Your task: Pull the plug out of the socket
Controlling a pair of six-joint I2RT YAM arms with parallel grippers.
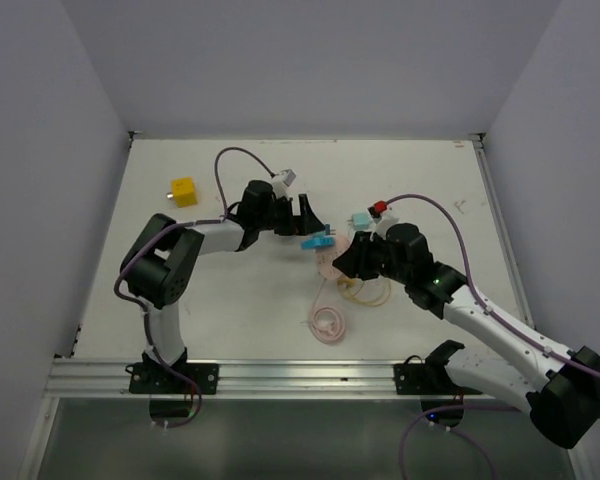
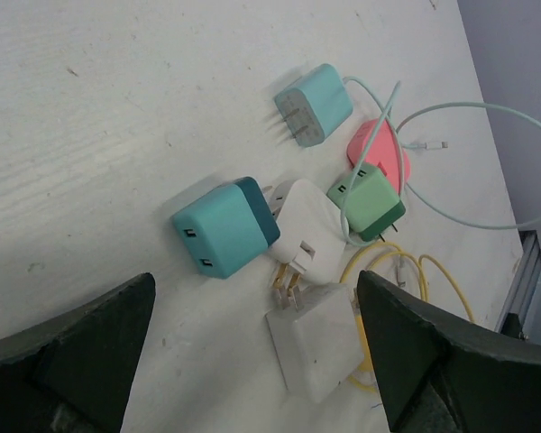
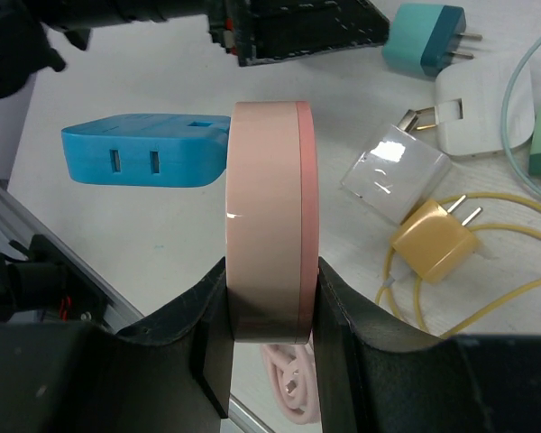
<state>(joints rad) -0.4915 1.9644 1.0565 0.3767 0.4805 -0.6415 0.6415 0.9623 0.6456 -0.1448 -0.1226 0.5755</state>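
My right jaws clamp the pink disc [image 3: 269, 216] on edge; the blue socket block [image 3: 135, 149] meets its flat face, long axis running straight out from it, just beside my left jaws (spread wide, holding nothing); that arm is nearer.

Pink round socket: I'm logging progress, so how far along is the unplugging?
Not done yet: the bright blue plastic plug sits against the pink round socket, seemingly still in it, and the left tool is open and empty. In hand: the right tool grips the socket. Left: gripping the blue plug and pulling it out.
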